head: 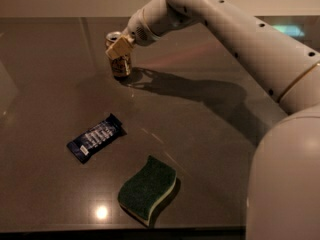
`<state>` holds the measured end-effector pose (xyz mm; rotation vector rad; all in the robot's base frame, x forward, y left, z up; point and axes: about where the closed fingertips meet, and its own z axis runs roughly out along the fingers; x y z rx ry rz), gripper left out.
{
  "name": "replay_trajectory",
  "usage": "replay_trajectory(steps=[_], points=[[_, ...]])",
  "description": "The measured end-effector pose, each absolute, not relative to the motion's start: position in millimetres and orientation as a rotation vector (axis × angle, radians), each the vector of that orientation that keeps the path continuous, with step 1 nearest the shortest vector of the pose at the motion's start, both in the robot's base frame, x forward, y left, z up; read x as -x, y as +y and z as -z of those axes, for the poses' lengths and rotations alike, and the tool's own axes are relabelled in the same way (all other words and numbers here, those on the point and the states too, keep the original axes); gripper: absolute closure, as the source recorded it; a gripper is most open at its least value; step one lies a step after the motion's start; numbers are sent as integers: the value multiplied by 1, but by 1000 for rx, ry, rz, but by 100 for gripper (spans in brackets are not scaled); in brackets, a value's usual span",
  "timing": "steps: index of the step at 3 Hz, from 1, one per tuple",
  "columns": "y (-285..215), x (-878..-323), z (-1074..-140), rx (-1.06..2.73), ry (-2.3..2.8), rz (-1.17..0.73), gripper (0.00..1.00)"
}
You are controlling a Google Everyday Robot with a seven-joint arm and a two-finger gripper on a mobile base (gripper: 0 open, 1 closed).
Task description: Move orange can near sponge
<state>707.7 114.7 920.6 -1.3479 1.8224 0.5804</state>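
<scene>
Nearest to us, at the lower right, we see the robot's pale rounded body [286, 184] filling the corner. Just left of it, close to the near edge of the dark glossy bench [45, 99], lies the sponge [147, 189]. It rests flat with its dark green scouring side up, and the pale cream layer shows along its near and right edges. A small bright light reflection [101, 212] sits on the bench just left of the sponge.

Further in and to the left, we find a dark-blue snack wrapper [96, 138] lying flat and set at a slant, apart from the sponge and touching nothing else.

Beyond that, a long dark shadow [200, 91] of the arm stretches across the middle of the bench towards the left.

At the far left end of that shadow stands the orange can [120, 65], upright on the bench, with its silver top showing. It is well apart from the sponge, with the wrapper roughly between the two.

The claw [119, 48] is at the can's upper part, its tan tip overlapping the can just below the rim. It is clenched on the can.

From there the white arm [240, 29] runs up and right, then curves back down to the body.
</scene>
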Motion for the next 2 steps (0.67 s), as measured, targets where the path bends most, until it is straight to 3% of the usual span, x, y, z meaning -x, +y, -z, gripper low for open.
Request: replay_trajectory(steps=[1, 2], points=[[89, -679, -928, 1381, 1836, -590, 100], [52, -645, -934, 1408, 1871, -602, 100]])
